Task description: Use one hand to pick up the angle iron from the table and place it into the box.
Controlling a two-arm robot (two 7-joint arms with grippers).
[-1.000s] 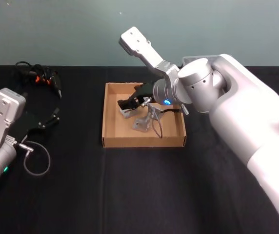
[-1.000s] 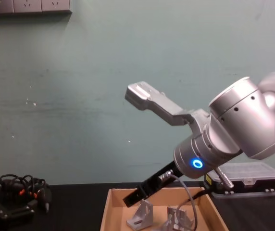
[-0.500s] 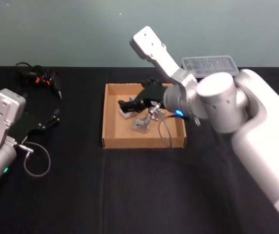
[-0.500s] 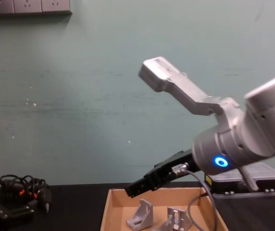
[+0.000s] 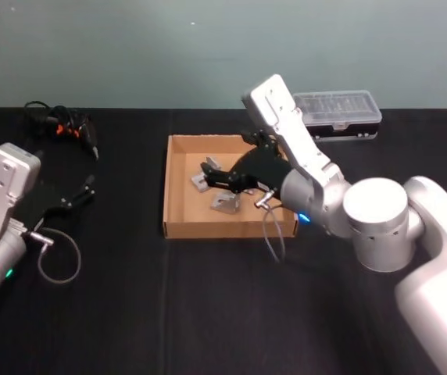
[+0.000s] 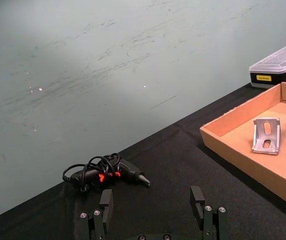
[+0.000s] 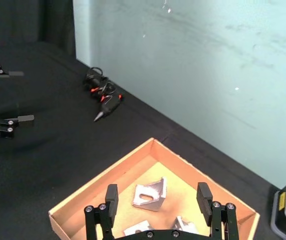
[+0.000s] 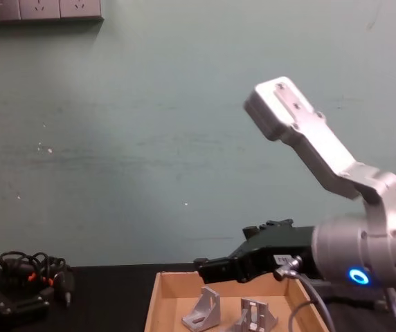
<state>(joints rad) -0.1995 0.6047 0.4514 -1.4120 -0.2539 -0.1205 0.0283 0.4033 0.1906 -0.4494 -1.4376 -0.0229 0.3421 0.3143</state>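
Right pincer hangs above the box, fingers spread, gripping nothing. Right wrist view confirms: both black fingers apart with open air between them, the box floor below.

Angle irons lie inside the box. One angle iron rests on the cardboard near the far wall; a second angle iron sits closer to the front, and the wrist view shows what looks like a third piece beside them. None seen on the black desk.

Left pincer parked low at the left side of the desk, fingers apart, empty, well clear of the box. Tangle of cable at the far left; clear-lidded case behind the box.

Risks, as judged:
- The loose grey cable under the right wrist droops over the box's front wall; a retreat could catch the wall and drag the box.
- A low pull-out might clip the upright brackets and knock them over.

Change since a second ago: the right arm has pulled back and risen, the pincer lifting off the brackets; the case, then partly hidden in the head view, now shows clearly there.
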